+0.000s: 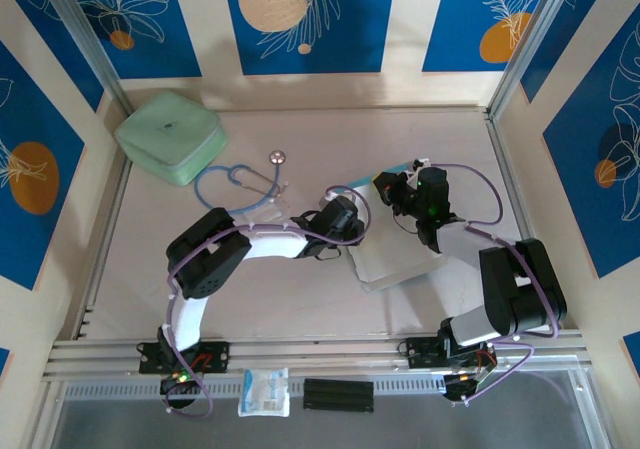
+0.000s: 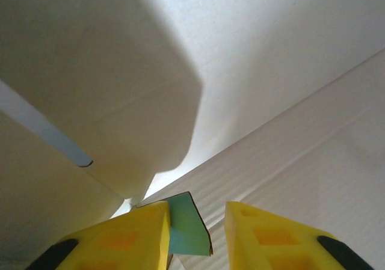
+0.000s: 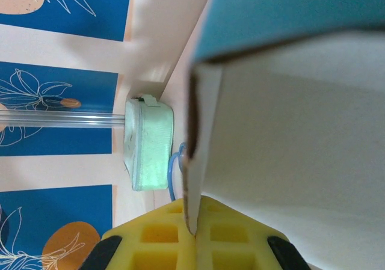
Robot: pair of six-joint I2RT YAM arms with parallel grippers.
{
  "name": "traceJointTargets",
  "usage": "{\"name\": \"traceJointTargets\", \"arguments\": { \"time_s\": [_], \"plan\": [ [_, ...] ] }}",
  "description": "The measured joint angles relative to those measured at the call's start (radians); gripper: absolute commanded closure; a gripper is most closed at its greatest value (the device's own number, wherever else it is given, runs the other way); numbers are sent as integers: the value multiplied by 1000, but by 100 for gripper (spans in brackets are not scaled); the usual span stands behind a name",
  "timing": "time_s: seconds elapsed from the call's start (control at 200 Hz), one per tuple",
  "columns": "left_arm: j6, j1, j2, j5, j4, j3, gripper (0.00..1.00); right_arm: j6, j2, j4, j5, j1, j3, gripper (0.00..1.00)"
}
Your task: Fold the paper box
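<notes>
Paper box mid-fold, centre-right on the worktop, both pincers working it.

The worktop (image 1: 270,299) carries the paper box (image 1: 392,259), white face up, just in front of the arms. The right pincer (image 3: 194,231) is clamped tight on an upright card edge. The left pincer (image 2: 197,213) stands partly open, with a teal flap tip (image 2: 186,228) loose between its fingers. Best play, I'd say: the right anchors that wall, while the left pinches the flap near its crease and tucks slowly.

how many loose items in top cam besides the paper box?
5: mint-green case far left; stethoscope and clear packet beside it; white-blue packet and black strip on the near rail. Others may hide under the paper box.
</notes>
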Motion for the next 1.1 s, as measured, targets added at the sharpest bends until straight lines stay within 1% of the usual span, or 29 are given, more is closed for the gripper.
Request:
{"name": "traceJointTargets", "arguments": {
  "time_s": [0.045,0.085,0.17,0.27,0.355,0.405,0.5,0.555,0.645,0.725,0.84,0.94,0.99,1.101],
  "plan": [
    [18,0,-11,-3,-1,-5,55,0,-3,0,-3,-3,-2,100],
    [31,-2,-31,-5,-5,-16,51,0,-7,-2,-8,-5,-5,100],
    [51,-3,-108,-21,-16,-55,48,3,-18,-5,-23,-9,-10,100],
    [75,-4,-250,-59,-58,-102,45,4,-32,-14,-34,-14,-12,100],
    [81,8,-370,-91,-146,-106,44,4,-51,-26,-37,-17,-12,100],
    [82,22,-428,-103,-233,-87,42,3,-61,-28,-42,-19,-12,100],
    [95,90,-479,-97,-398,-18,41,3,-71,-30,-50,-21,-12,100],
    [113,145,-481,-73,-472,21,40,3,-72,-32,-54,-21,-12,100],
    [176,233,-467,6,-609,87,40,3,-72,-42,-57,-21,-12,100],
    [251,278,-420,70,-716,166,41,3,-72,-46,-59,-21,-12,100],
    [351,288,-344,182,-807,264,41,3,-72,-47,-60,-19,-12,100],
    [406,288,-295,270,-835,303,42,2,-72,-48,-60,-19,-12,100],
    [423,288,-268,294,-843,319,45,1,-72,-49,-60,-18,-12,100],
    [451,288,-206,312,-858,361,57,0,-72,-51,-60,-14,-12,100]
  ]
}}
